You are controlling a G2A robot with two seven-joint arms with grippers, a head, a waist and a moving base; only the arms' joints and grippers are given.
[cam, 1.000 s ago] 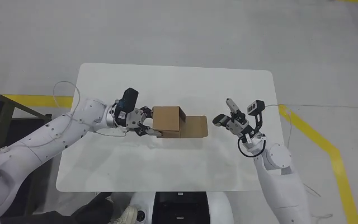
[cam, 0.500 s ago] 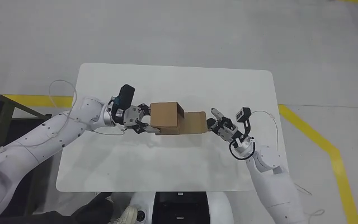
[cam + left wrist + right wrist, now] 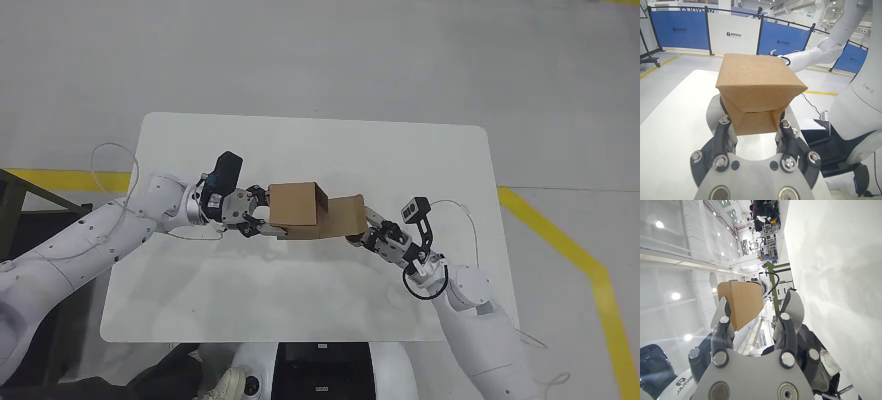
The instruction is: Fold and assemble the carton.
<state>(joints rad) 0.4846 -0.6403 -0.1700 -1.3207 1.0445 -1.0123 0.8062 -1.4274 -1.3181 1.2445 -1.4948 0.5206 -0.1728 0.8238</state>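
Carton (image 3: 298, 208) is at the middle of the table (image 3: 430, 160): one brown box of light corrugated board, stiff across its panels, willing to bend at the creases and easily crushed at the corners. Its folded end appears clamped in the left gripper (image 3: 753, 125), a finger on each side, though firm contact is hard to confirm. At the other end the right gripper (image 3: 758, 300) is partly open, one finger (image 3: 726, 308) against the single loose flap (image 3: 345, 215). The best hold is probably on flat panels near a crease. Two grippers, one flap.
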